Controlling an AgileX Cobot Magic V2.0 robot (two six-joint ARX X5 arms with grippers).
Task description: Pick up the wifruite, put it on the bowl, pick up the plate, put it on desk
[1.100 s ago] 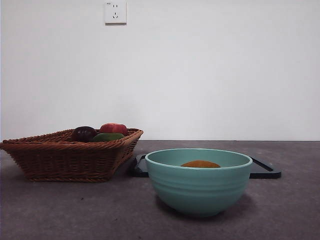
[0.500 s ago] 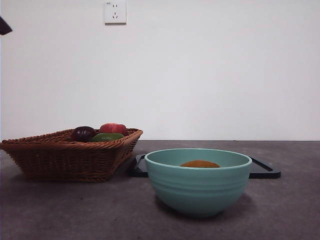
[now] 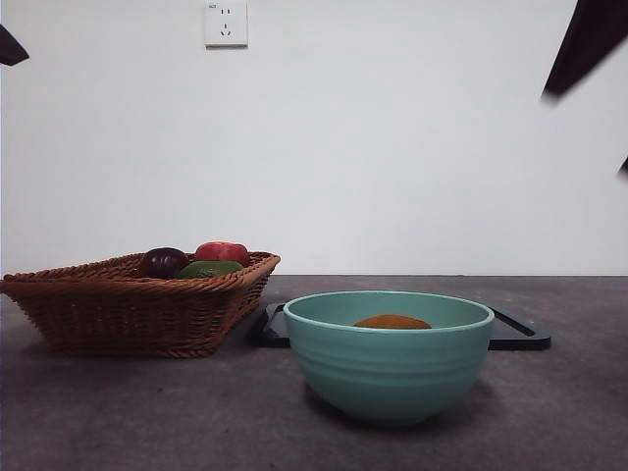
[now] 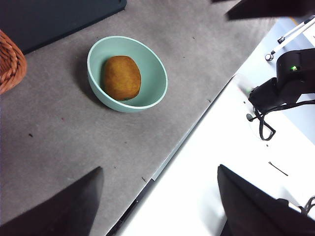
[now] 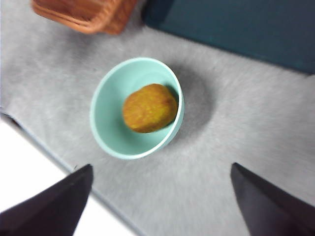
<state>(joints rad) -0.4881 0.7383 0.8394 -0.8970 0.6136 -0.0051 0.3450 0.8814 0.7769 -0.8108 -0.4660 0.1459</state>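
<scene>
The teal-green bowl stands on the dark grey desk, near the front. A brown kiwifruit lies inside it and also shows in the left wrist view and the right wrist view. My left gripper is open and empty, high above the desk's edge and off to the side of the bowl. My right gripper is open and empty, higher than the bowl and off to the right of it. In the front view one arm shows as a black tip at the top left and the other as a dark shape at the top right.
A black rectangular tray lies flat just behind the bowl. A brown wicker basket with a dark purple, a red and a green fruit stands at the left. The desk's front edge runs close to the bowl.
A dark arm has come into the front view's top right corner. A black tip appeared at the top left a half second earlier. Bowl and kiwifruit have not moved.
</scene>
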